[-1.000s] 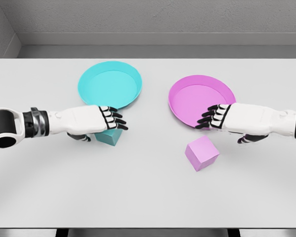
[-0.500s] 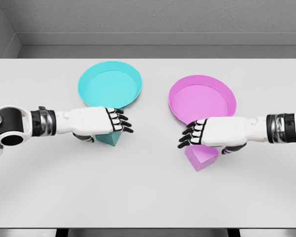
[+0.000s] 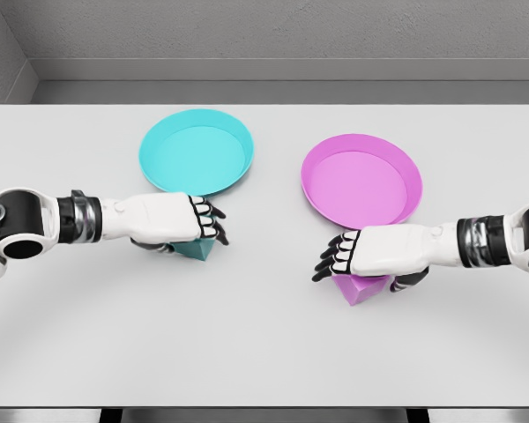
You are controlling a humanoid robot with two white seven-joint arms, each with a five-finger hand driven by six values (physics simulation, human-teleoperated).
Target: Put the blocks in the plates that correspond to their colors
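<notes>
A single head-mounted camera looks down and forward from the robot's own side of the flat white rectangular table (image 3: 264, 352), near enough that the tabletop fills almost the whole width while its front edge lies along the bottom of the frame. Beyond the table's far edge the view takes in a strip of grey floor and the foot of a grey wall, so the camera faces away from the robot toward that wall. With only this one view, no part of the scene is shared with another camera.
</notes>
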